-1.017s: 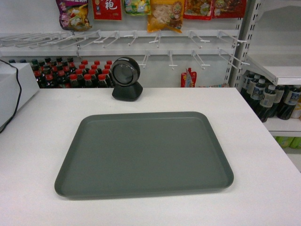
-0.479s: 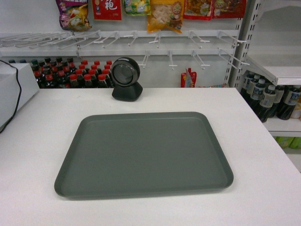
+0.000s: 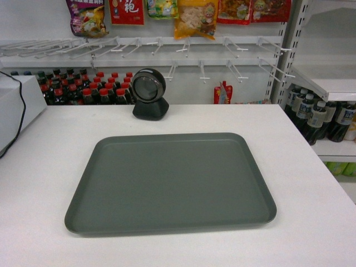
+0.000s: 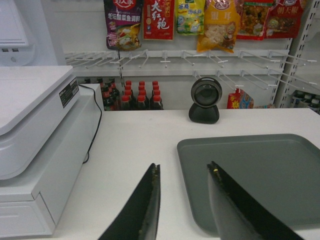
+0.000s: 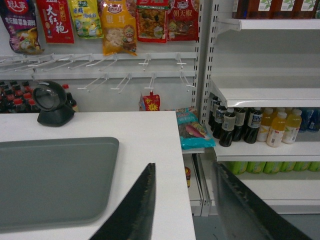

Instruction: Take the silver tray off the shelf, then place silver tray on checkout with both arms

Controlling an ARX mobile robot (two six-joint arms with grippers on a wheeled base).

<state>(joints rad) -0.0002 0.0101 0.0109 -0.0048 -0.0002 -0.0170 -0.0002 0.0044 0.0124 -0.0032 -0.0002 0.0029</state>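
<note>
The silver tray (image 3: 172, 181) lies flat on the white checkout (image 3: 44, 167), nothing on it and nothing touching it. Neither gripper shows in the head view. In the left wrist view my left gripper (image 4: 184, 171) is open and empty, held above the counter at the silver tray's (image 4: 265, 175) left edge. In the right wrist view my right gripper (image 5: 185, 170) is open and empty, over the checkout's (image 5: 150, 140) right edge, apart from the silver tray (image 5: 50, 177). The shelf (image 5: 265, 95) stands to the right.
A black round scanner (image 3: 149, 93) stands behind the tray. A white machine (image 4: 35, 125) with a black cable fills the counter's left end. Bottles (image 3: 320, 117) fill the lower shelves at right. Peg hooks and snack bags (image 3: 194, 19) line the back wall.
</note>
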